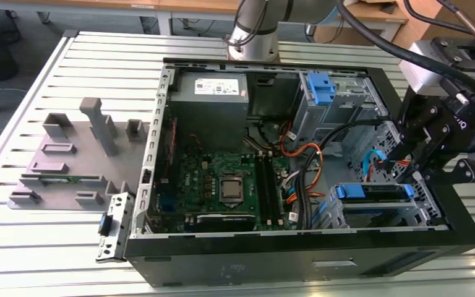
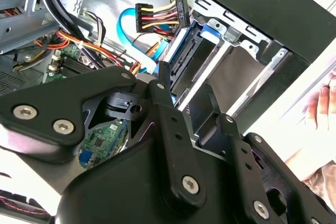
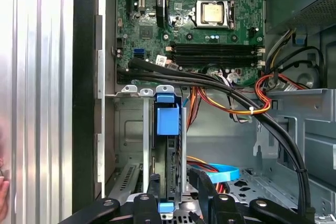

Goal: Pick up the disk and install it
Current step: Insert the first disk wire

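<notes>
Evidently at the install step: found the end effector (image 3: 175,178) with fingers (image 3: 154,183) apart astride the disk (image 3: 171,150), slotted in the drive cage (image 1: 423,204) of the computer case (image 1: 303,260); judged fully seated, calling for a straight withdrawal clear of the cables (image 3: 199,81).

Looking like a robotics lab: a slotted aluminium table (image 1: 39,247) is carrying an opened computer case (image 1: 303,263) and a grey fixture plate (image 1: 72,158), a robot arm (image 1: 254,31) is standing at its far edge, and wooden desks (image 1: 196,5) are showing beyond.
</notes>
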Motion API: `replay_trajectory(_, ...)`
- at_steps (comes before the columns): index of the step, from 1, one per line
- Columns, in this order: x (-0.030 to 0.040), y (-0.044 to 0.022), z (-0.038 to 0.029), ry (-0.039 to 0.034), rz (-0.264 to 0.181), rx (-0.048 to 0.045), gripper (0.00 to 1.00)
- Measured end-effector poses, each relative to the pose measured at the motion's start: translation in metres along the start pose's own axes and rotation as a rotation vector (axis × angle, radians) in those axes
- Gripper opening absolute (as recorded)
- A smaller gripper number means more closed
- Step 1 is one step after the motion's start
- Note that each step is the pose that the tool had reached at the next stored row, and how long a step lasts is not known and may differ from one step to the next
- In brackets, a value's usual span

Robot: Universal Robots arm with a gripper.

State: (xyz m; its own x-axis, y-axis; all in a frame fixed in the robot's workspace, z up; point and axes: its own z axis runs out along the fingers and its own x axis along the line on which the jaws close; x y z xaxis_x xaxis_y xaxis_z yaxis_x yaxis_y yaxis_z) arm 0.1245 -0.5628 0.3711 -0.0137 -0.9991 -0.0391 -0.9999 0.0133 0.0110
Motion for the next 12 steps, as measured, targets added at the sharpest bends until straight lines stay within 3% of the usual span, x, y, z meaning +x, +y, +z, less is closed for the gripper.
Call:
replay_trajectory(6, -0.0005, 0.0, -0.0024, -0.0001, 0.0, 0.0, 0.42)
replay_trajectory(12, -0.0046, 0.0, 0.0013, 0.0004, 0.0, 0.0, 0.42)
